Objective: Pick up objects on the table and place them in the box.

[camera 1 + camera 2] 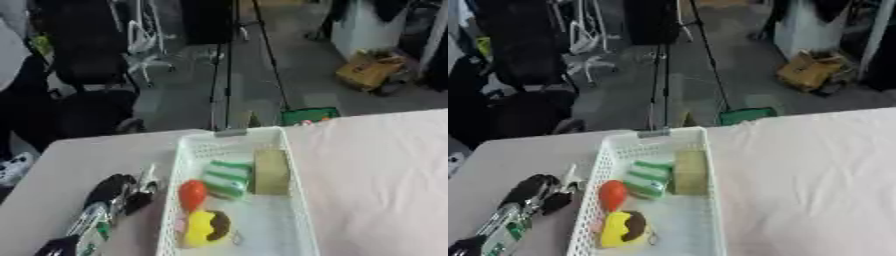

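Observation:
A white slotted basket (297, 200) stands lengthwise in the middle of the table. Inside it lie a tan block (271, 171), a green and white striped object (227, 179), a red rounded object (192, 194) and a yellow object with a brown patch (206, 227). My left hand (118, 192), black with silver fingers, lies on the table just left of the basket. Its fingers are relaxed, point towards the far edge and hold nothing. A green label shows on the forearm below it. My right hand shows in neither view.
The pale pink tabletop (385, 180) stretches out to the right of the basket. Past the table's far edge there are a green item (308, 116), tripod legs (229, 75), a dark chair (83, 55) and a cardboard box (367, 72) on the floor.

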### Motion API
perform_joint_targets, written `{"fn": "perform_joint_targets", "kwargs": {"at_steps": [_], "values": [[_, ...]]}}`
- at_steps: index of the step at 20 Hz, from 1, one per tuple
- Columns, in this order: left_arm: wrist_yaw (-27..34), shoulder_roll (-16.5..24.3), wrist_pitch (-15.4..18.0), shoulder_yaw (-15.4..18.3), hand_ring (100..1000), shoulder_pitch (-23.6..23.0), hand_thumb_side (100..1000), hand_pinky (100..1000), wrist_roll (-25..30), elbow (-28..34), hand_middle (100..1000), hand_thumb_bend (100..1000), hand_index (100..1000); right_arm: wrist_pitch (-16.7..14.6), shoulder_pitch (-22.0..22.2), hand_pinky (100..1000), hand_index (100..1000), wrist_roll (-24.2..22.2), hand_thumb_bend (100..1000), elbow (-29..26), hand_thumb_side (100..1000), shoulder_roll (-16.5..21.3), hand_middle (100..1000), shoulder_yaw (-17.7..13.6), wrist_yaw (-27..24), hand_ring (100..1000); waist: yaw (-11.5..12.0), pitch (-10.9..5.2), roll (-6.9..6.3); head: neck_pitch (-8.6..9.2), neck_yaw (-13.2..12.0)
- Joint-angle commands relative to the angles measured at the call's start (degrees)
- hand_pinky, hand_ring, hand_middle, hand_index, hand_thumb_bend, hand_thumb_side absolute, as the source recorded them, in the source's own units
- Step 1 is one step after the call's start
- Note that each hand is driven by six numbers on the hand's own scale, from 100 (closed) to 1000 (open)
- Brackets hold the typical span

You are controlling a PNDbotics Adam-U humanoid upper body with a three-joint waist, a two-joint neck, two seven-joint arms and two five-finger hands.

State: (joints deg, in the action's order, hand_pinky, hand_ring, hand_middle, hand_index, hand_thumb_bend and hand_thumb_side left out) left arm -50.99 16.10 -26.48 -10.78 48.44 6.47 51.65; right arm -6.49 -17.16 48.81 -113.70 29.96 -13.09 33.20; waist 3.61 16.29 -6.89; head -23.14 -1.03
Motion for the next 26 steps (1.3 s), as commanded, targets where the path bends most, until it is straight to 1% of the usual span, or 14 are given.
{"fn": "perform_joint_targets", "kwargs": {"at_steps": [1, 6, 7, 10, 18, 25, 26], "values": [[-0.72, 0.83, 0.39, -0.02, 876, 1.33, 861, 1000, 0.14, 0.97, 821, 374, 870, -0.16, -0.39, 839, 807, 0.01, 100, -0.89, 1000, 0.91, 828, -0.43, -0.18, 910, 0.22, -1.51, 0.38, 0.38, -0.16], [-3.01, 0.76, 0.92, -0.48, 882, 1.37, 843, 1000, -0.40, 1.65, 828, 379, 873, -0.14, -0.31, 839, 808, 0.06, 100, -0.89, 1000, 0.88, 828, -0.46, -0.21, 910, 0.42, -1.66, 0.30, 0.37, -0.07], [-3.52, 0.69, 1.08, -0.52, 882, 1.36, 828, 1000, -0.45, 1.78, 826, 376, 865, -0.15, -0.32, 839, 808, 0.05, 100, -0.89, 1000, 0.88, 828, -0.45, -0.22, 910, 0.45, -1.68, 0.29, 0.37, -0.06], [-4.58, 0.46, 1.52, -0.57, 880, 1.38, 830, 1000, -0.38, 1.96, 824, 379, 863, -0.15, -0.29, 839, 808, 0.03, 100, -0.89, 1000, 0.87, 828, -0.43, -0.22, 911, 0.48, -1.76, 0.27, 0.37, -0.05], [-5.00, -0.09, 2.28, -0.76, 871, 1.45, 821, 1000, -0.12, 2.23, 815, 357, 845, -0.07, -0.23, 838, 808, 0.09, 100, -0.89, 1000, 0.80, 828, -0.46, -0.21, 911, 0.44, -1.88, 0.29, 0.31, -0.07], [-4.60, -0.36, 2.17, -0.54, 866, 1.48, 824, 1000, 0.14, 1.51, 809, 344, 836, -0.19, -0.21, 838, 808, 0.13, 100, -0.89, 1000, 0.79, 828, -0.44, -0.24, 911, 0.01, -1.81, 0.37, 0.42, -0.23], [-4.44, -0.39, 2.11, -0.45, 863, 1.49, 827, 1000, 0.15, 1.37, 806, 330, 832, -0.21, -0.22, 839, 808, 0.13, 100, -0.89, 1000, 0.78, 828, -0.42, -0.26, 911, -0.02, -1.78, 0.39, 0.40, -0.26]]}}
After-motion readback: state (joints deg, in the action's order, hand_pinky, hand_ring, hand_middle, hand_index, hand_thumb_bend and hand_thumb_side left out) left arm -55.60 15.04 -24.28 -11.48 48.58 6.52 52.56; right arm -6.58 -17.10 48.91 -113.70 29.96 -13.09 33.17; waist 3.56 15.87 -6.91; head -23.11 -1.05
